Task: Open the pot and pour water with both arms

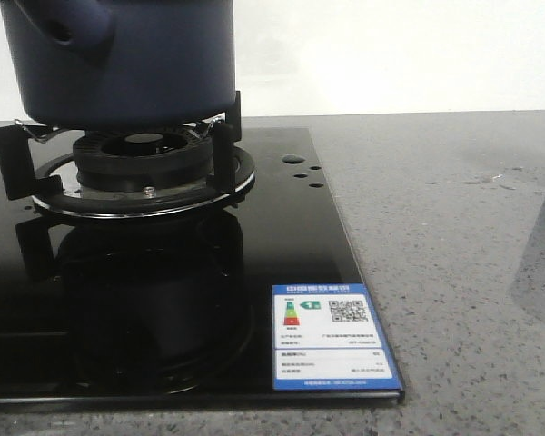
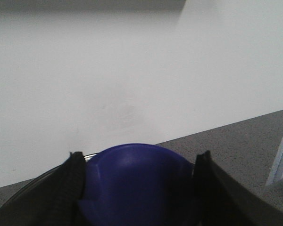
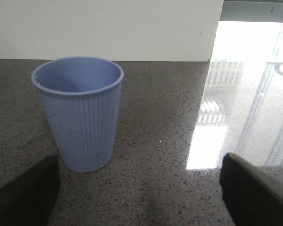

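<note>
One large dark navy-blue round pot with matte straight walls sits on the black metal trivet of a gas burner, at the far left of the front view; its stubby hollow side handle points toward the camera's left. Burner is set in a glossy black glass cooktop with a blue-bordered energy label on its near right corner, lying on a grey speckled stone counter. Left gripper has its two black fingers closed against the sides of a rounded deep-blue knob, clamped on it; what the knob belongs to can't be told from this view. Right gripper is spread wide, dark fingertips well apart with nothing between them, low over the counter. Pale blue ribbed plastic cup stands upright on the counter just beyond the right gripper, looks empty. In the front view only a pale blue sliver shows at the right edge
</note>
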You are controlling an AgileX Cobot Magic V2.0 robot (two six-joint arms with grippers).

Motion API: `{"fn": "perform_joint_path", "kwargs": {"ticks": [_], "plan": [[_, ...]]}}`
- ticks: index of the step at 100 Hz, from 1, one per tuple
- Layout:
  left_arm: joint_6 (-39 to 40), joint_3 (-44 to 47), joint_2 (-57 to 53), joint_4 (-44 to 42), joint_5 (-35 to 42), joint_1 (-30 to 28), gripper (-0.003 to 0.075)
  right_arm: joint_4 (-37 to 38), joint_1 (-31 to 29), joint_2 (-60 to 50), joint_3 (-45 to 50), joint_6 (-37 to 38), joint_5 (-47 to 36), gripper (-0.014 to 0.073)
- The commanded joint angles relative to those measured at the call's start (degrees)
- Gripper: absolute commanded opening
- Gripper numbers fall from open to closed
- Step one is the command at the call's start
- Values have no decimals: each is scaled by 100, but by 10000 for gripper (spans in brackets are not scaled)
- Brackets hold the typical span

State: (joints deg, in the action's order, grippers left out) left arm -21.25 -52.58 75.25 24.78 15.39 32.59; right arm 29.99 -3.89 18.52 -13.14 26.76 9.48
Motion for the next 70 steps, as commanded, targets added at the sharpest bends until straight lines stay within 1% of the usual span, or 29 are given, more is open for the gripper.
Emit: {"fn": "perform_joint_path", "kwargs": {"ticks": [1, 33, 55, 70], "plan": [[-3, -228, -180, -29, 647, 26, 358, 42, 4, 31, -147, 22, -354, 622], [-16, -202, -180, -29, 627, 26, 358, 42, 4, 31, -147, 22, -354, 622], [-25, -171, -180, -29, 579, -127, 358, 42, 4, 31, -147, 22, -364, 622], [-25, -171, -180, -29, 390, -127, 358, 42, 4, 31, -147, 22, -364, 622]]}}
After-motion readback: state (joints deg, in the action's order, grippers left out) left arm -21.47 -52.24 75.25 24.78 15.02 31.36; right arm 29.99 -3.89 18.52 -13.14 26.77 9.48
